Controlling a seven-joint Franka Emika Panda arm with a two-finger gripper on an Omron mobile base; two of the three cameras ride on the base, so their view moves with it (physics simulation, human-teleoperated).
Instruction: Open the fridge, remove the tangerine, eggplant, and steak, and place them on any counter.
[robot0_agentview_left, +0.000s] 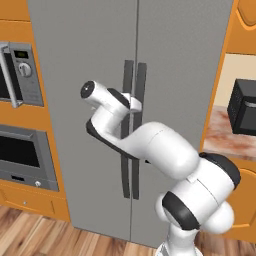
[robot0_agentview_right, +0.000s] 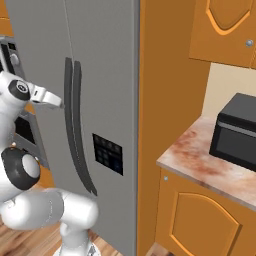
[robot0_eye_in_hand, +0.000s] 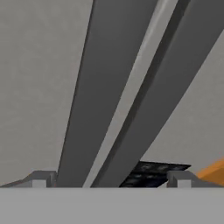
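Grey fridge (robot0_agentview_left: 80, 100), dark handles (robot0_agentview_left: 134, 130); marbled reddish-cream counter (robot0_agentview_right: 200, 167); seemingly black microwave (robot0_agentview_right: 237, 131).

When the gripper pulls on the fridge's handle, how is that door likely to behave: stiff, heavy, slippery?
The fridge door is tall and shut flush, so it will probably resist at first, then swing heavily. The long dark handle looks rigid and smooth, so the open gripper, fingertips either side of both handles, might slide along it if it closes loosely.

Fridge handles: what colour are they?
Dark grey, darker than the lighter grey doors; the handles show best in the right base view.
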